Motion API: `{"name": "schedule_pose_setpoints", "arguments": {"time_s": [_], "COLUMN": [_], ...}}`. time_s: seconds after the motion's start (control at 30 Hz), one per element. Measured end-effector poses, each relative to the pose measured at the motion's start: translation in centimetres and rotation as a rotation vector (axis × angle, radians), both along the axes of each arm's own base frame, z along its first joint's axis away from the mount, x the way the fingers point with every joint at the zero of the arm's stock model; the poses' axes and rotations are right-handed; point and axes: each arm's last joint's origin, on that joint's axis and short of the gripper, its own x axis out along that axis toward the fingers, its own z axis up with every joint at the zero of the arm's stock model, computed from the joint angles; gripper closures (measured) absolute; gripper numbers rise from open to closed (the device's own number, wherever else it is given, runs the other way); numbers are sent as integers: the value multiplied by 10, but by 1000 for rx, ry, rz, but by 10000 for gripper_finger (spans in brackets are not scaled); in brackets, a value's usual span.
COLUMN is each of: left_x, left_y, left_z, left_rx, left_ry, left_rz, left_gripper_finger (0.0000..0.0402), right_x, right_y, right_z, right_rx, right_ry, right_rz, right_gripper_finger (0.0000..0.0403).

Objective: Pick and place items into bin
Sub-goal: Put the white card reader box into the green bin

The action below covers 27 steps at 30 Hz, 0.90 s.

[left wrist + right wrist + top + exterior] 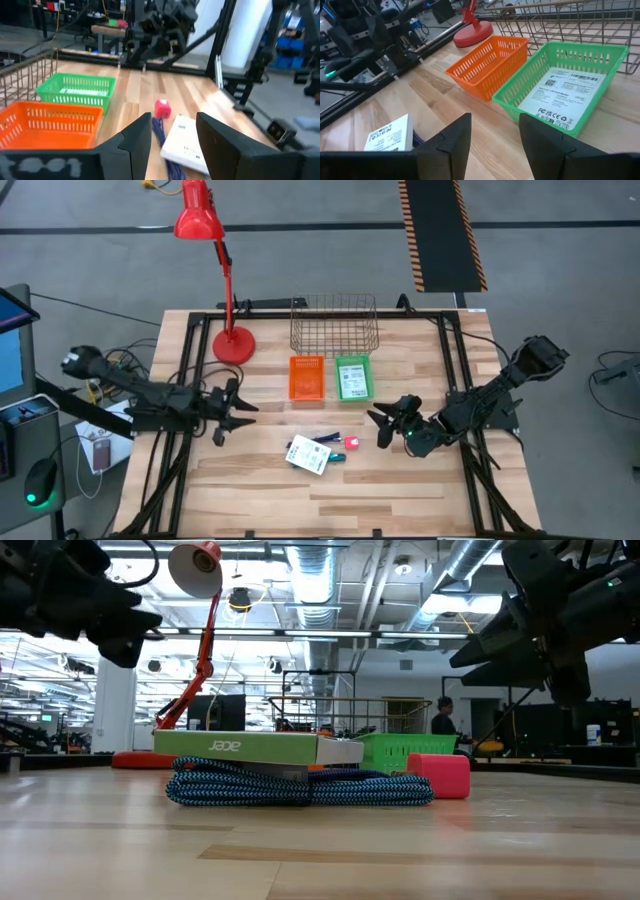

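A flat white box with black print (308,455) lies on a coiled blue braided cord (300,788) at the table's near middle, with a small pink-red block (352,443) just to its right. Another white printed card (565,92) lies inside the green bin (353,377); the orange bin (307,377) stands beside it. My left gripper (232,415) hovers open to the left of the box, pointing at it (172,135). My right gripper (385,425) hovers open right of the pink block, facing the bins (495,135). No pens show.
A wire basket (334,325) stands at the far edge behind the two bins. A red desk lamp (232,340) has its base at the far left of the table. Bare wood lies along the near edge. A person (443,718) stands far off in the room.
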Motion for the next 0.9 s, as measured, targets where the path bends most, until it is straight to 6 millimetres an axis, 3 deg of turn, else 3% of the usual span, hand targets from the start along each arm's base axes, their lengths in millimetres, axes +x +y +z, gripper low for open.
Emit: {"name": "schedule_pose_setpoints", "arguments": {"time_s": [0.17,0.63,0.9], "left_x": [9,49,60], "left_y": [-11,-55,-63], "left_z": [-2,16,56], "left_rx": [38,286,271], "left_ry": [69,227,264], "left_rz": [3,-57,-90], "left_gripper_finger": [257,257,259], "right_x": [0,1,6], "right_y": [0,3,26], "right_z": [0,2,23], "right_rx": [3,-27,-210], "right_ry": [2,16,-25], "right_rz": [5,61,315], "right_gripper_finger": [241,234,236]}}
